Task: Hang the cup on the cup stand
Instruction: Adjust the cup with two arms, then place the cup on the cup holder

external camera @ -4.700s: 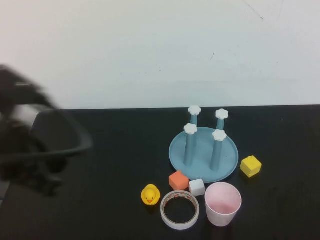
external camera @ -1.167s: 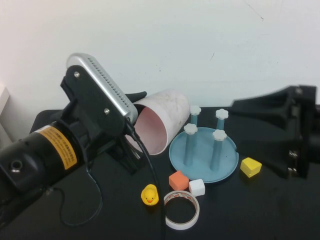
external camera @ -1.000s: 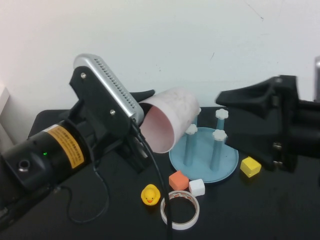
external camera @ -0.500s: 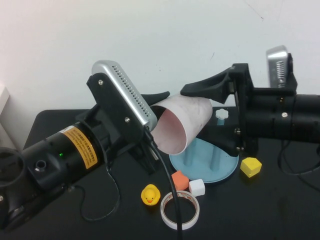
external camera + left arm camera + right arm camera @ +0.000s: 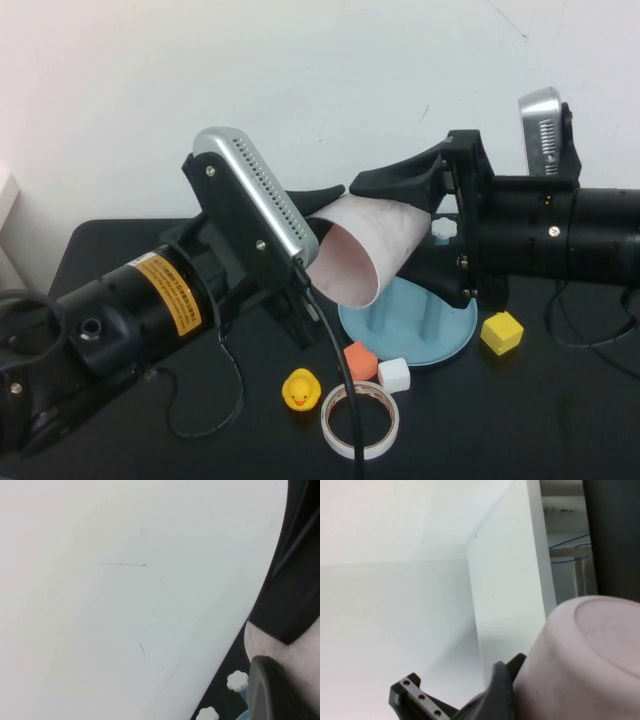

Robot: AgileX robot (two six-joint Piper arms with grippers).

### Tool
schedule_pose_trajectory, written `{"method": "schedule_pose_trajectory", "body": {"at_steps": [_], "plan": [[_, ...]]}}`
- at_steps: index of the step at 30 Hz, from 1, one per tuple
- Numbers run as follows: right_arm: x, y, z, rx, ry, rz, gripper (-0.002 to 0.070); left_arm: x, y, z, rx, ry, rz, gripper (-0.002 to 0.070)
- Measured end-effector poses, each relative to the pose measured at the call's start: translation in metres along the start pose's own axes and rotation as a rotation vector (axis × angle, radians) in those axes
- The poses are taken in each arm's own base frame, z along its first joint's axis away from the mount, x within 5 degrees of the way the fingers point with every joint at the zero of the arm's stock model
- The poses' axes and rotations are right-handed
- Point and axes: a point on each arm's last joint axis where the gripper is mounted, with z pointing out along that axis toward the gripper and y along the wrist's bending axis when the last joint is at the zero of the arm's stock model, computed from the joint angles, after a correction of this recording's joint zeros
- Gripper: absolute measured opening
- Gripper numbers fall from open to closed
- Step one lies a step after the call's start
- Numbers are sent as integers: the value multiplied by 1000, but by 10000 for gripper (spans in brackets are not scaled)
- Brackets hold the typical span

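We see the cup held up in the air on its side, above the near-left edge of the cup stand, its open mouth facing toward the left gripper and its base pointing toward the right gripper. The left gripper reaches in from the left and clamps the cup at its rim, one dark finger lying over the top of the rim. The right gripper comes in from the right with its jaws spread wide; its upper finger sits over the cup's base end and the lower one passes beneath, so the cup's closed end lies between them. We cannot tell whether they touch it. In the right wrist view the pink base fills the corner. On the table sit a duck, tape roll, orange cube, white cube and yellow cube.
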Motion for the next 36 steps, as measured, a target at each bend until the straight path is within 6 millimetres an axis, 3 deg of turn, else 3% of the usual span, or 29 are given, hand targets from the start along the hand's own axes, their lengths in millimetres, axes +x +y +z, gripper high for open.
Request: {"method": "schedule_pose_trajectory", "body": {"at_steps": [7,9,15,21,27,30,33,36], "plan": [[-1,-2,1,8,-8,-7,618,3,0,2,0,1,-9,34],[0,-1,1,7,-3,-14,617,3,0,2,1,1,-22,88],[-3,6,2,-3,-28,-64,612,-4,3,-9,-11,41,-95,350],[-17,33,1,-28,-131,-273,610,-20,13,-39,-71,109,-213,417],[-29,53,-3,3,-246,-667,610,-40,25,-80,-188,135,-332,417],[-36,53,-5,91,-315,-905,610,-44,31,-103,-270,179,-388,375],[-45,48,-7,217,-370,-1120,609,-42,35,-131,-371,275,-450,231],[-54,39,-2,312,-381,-1218,608,-36,36,-156,-455,398,-509,78]]}}
